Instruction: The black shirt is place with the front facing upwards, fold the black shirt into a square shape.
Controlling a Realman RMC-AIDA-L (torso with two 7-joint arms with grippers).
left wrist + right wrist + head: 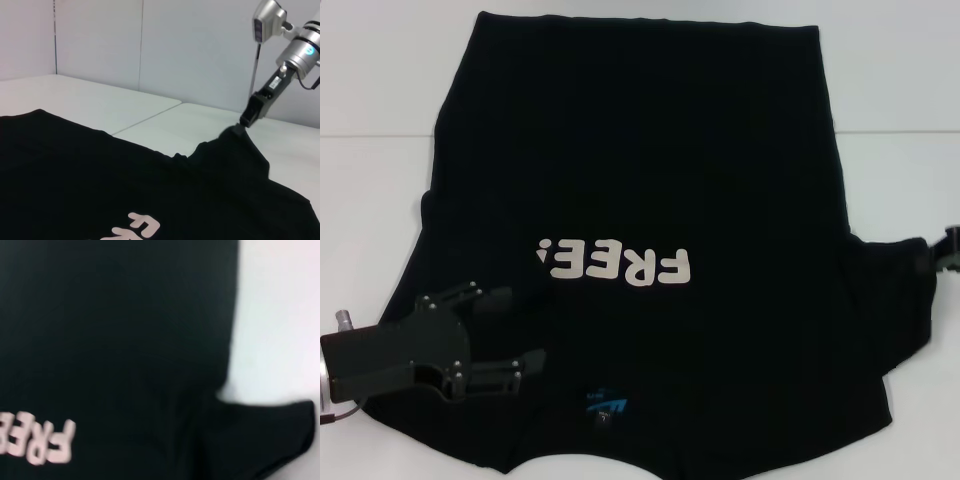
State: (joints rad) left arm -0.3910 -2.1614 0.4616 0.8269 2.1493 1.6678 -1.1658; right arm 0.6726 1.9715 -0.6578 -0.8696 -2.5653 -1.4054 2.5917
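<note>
Head view shows the large black cloth T-shirt (650, 200) spread front-up across the white table (380, 80), my left gripper (510, 335) spread over its lower-left sleeve, my right gripper (945, 250) pinching the right sleeve tip at frame edge, ready for folding inward.

Matt black cloth shirt (640, 180), smooth white table (380, 100), matt black left gripper (510, 335)

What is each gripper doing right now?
Left gripper: open, over the large black cloth T-shirt.
Right gripper: shut on the shirt's sleeve tip, lifting it.
</note>
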